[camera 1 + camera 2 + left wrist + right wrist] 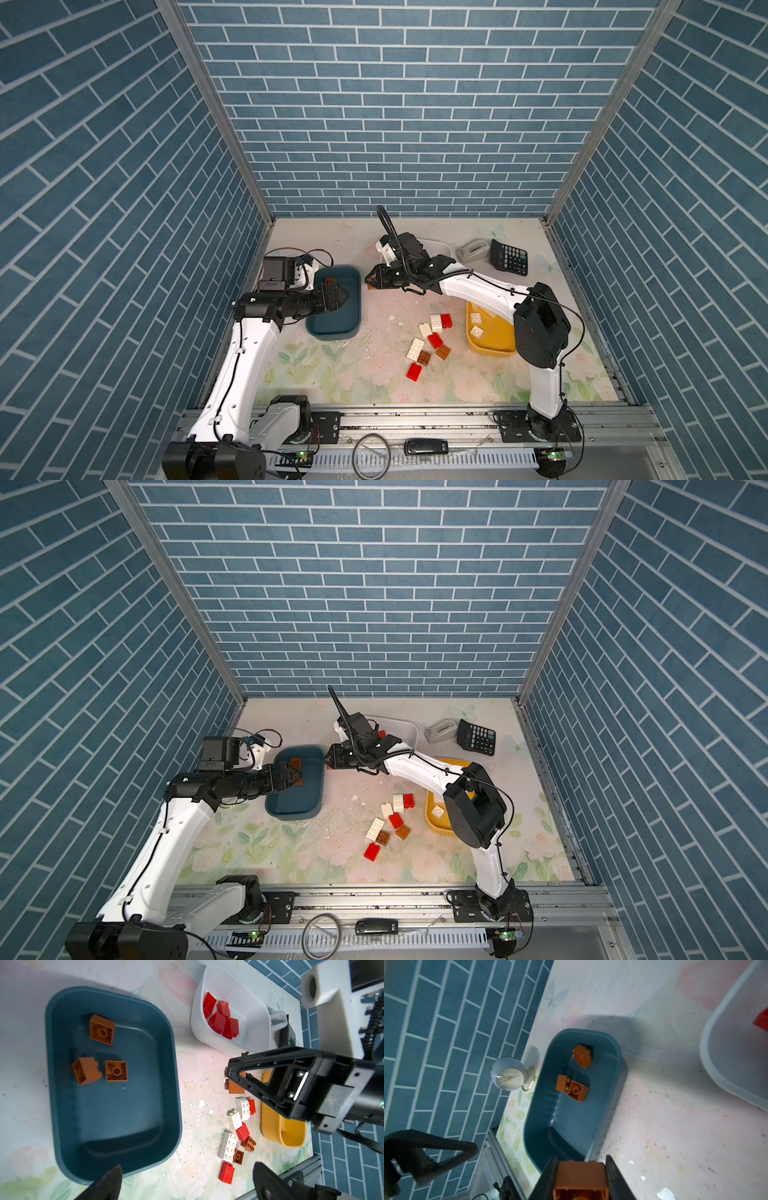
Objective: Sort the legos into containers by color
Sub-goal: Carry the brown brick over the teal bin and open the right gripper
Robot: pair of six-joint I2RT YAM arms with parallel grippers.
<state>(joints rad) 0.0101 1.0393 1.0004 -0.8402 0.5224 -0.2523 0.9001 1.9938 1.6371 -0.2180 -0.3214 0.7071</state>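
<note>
The brown brick (581, 1180) is clamped in your right gripper (371, 282), hanging above the table (374, 324) just outside the rim of the teal tub (332, 333), which holds 3 brown bricks (116, 1071). If you let go here it will likely hit the rim or the table, so carry it further in first. Your left gripper (341, 297) hangs over that tub, jaws wide apart and empty, and reaching in could knock the 2 grippers together.

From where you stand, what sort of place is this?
Probably a robot test booth: printed brick panels wall in a floral table, two arms are bolted to a metal rail, and toy bricks lie beside plastic tubs.
</note>
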